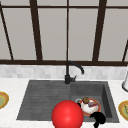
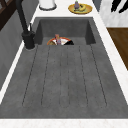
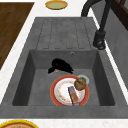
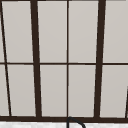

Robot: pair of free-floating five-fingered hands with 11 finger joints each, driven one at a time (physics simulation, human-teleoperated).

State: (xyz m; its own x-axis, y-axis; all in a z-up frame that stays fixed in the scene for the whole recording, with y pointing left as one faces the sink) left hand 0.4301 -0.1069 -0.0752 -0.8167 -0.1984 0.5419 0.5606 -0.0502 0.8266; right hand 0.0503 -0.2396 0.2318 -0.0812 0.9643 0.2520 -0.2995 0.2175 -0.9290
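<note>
A hand [image 3: 60,65] at mid-frame lies just beside the plate [image 3: 53,91] (how far it is open, I cannot tell). Bumping the rim might roll the brown lump [image 3: 80,83] off. The right hand [image 1: 98,118] hovers lower right.

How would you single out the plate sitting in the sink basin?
Start at the dark grey sink and go to its deep basin, beside the ridged drainboard. The round white plate with an orange-red rim lies on the basin floor, carrying food, unlike the yellow plates on the counter.
</note>
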